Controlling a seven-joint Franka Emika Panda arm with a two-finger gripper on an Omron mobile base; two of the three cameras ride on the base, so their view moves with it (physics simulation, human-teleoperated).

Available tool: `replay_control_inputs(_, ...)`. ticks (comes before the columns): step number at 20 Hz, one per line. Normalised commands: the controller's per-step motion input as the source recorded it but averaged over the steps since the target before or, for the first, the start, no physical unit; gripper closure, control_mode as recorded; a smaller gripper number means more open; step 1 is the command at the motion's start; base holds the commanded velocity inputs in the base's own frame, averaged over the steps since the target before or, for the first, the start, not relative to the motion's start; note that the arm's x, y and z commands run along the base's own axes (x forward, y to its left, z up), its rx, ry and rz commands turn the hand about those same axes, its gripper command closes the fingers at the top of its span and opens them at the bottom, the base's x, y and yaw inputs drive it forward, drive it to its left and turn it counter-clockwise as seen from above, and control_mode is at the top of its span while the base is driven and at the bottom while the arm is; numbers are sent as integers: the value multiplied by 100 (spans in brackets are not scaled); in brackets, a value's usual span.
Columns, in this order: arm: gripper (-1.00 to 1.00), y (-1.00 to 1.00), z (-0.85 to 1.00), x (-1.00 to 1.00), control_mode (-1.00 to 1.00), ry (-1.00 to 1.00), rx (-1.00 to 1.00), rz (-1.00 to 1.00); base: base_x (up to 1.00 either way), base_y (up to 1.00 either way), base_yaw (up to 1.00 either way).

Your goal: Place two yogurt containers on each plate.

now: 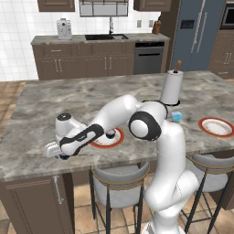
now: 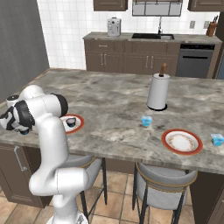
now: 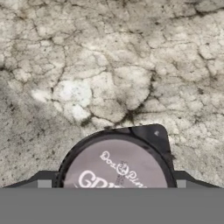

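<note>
Jaws straddle a dark navy yogurt cup (image 3: 117, 162): in the hand view the two dark fingertips (image 3: 43, 180) stand on either side of its round body, but whether they are pressing on it I cannot tell. The gripper (image 1: 63, 153) is low over the marble island counter (image 1: 91, 100), near its front left edge.

That cup is round, dark-walled, with a pale grey foil top printed in white lettering and a small dark tab at one side. It sits on bare stone, just left of the near plate (image 1: 118, 140). A second navy cup (image 2: 70, 122) stands on this plate, seen clearly from the right base view.

Both plates are round and white with a broad red-orange rim; the far plate (image 2: 182, 141) lies well to the right and carries nothing. One light blue cup (image 2: 146, 120), small and squarish, stands on the counter between the paper-towel roll (image 2: 158, 91) and the far plate. Another light blue cup (image 2: 217, 139) sits just right of that plate.

The counter is mottled grey-brown marble with dark veins. The roll is tall, white and smooth, on a dark base with a brown spindle. Two grey padded stools (image 1: 119, 183) are tucked beneath the island.
</note>
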Motion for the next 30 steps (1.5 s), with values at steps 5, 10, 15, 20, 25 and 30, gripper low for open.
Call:
replay_control_inputs(5,100,0,0,0,-100,0,0,0,0,0,0)
replay_control_inputs(10,100,0,1,0,-100,0,0,0,0,0,0)
replay_control_inputs(15,100,-6,56,3,-100,0,0,-1,0,0,0)
replay_control_inputs(20,100,-53,79,42,-100,0,0,-10,0,0,0)
replay_control_inputs(25,100,-92,19,77,-100,12,0,-19,0,0,0)
replay_control_inputs(30,100,-75,-9,59,-100,12,0,-19,0,0,0)
